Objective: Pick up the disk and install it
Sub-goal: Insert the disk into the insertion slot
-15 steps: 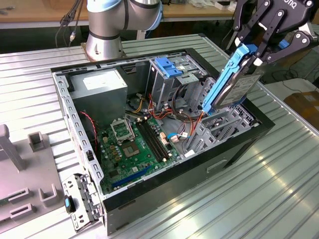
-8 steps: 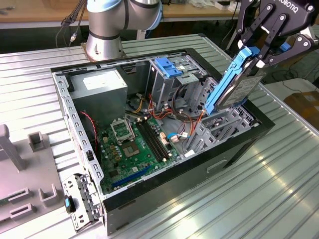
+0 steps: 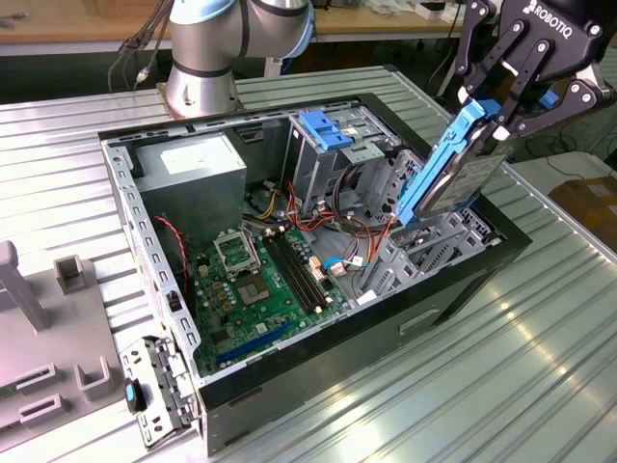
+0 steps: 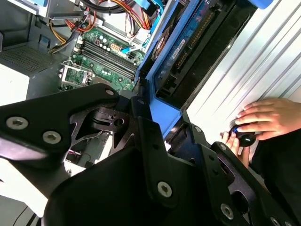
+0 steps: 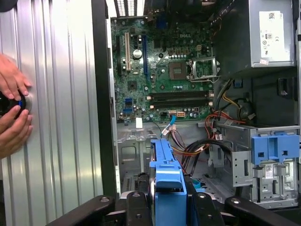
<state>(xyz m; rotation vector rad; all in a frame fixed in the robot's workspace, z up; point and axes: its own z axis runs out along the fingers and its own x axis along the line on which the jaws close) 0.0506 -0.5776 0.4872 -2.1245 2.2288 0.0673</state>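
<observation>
The disk (image 3: 461,172), a grey metal drive in a bright blue carrier rail, hangs steeply tilted over the exterior view's right end of the open computer case (image 3: 453,289). Its lower end reaches down among the grey metal brackets (image 3: 424,253) inside the case. My gripper (image 3: 494,114) is shut on the disk's upper end. In the first wrist view the blue carrier (image 5: 167,184) stands edge-on between my black fingers (image 5: 135,207). The second wrist view has the disk (image 4: 181,66) running away from the gripper toward the case's edge.
The case lies on its side on a ribbed metal table (image 3: 540,367). Inside are a green motherboard (image 3: 275,280), a power supply (image 3: 188,164), coloured cables and a tall grey cage with a blue latch (image 3: 325,130). A person's hands (image 5: 11,110) rest on a black object beside the case.
</observation>
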